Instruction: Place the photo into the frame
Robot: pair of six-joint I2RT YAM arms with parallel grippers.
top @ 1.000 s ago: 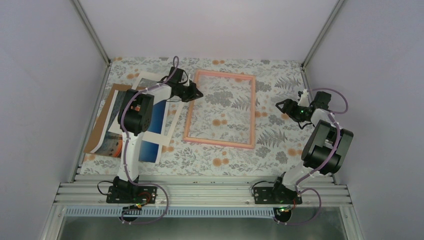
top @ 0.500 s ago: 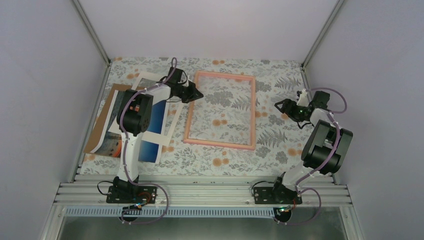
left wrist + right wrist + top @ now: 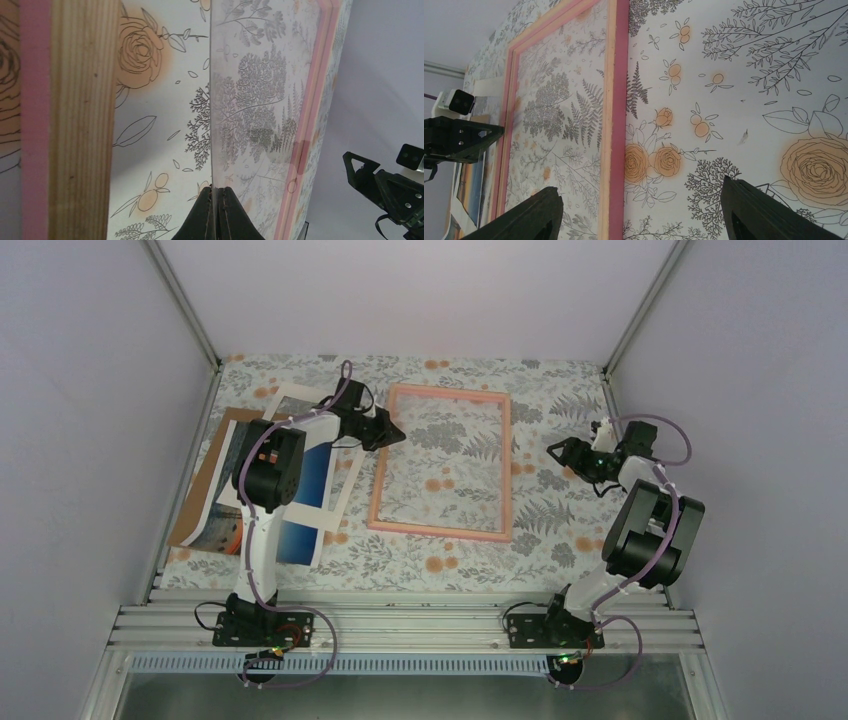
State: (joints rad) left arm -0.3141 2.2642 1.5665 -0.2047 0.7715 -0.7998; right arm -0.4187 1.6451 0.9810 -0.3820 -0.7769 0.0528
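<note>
the frame [image 3: 505,465] lies on the flowered cloth [image 3: 560,400], about in the middle of the table. it is a thin pink rectangle. in the left wrist view its near rail shows bare, grained wood beside the pink paint, and the far rail [image 3: 312,115] is pink. between the rails is a clear sheet [image 3: 260,100], smooth and a little grey, and the leaf pattern of the cloth is seen through it.

the left gripper [image 3: 388,428] is at the frame's left rail, toward the far corner. its black fingers [image 3: 232,220] are clenched tip to tip. a thin straight edge of the sheet runs away from between the tips, but i cannot tell if it is really pinched.

the photo [image 3: 314,475] is left of the frame and apart from it, partly under the left arm. it is a glossy rectangle, blue with orange at the near end. it is stacked with a white mat [image 3: 292,400] and a brown cardboard board [image 3: 200,490]; the order of the layers i cannot tell.

the right gripper [image 3: 562,453] hangs to the right of the frame, its jaws spread wide and holding nothing. in its own view it [image 3: 639,220] is over the cloth just beside the pink right rail.
</note>
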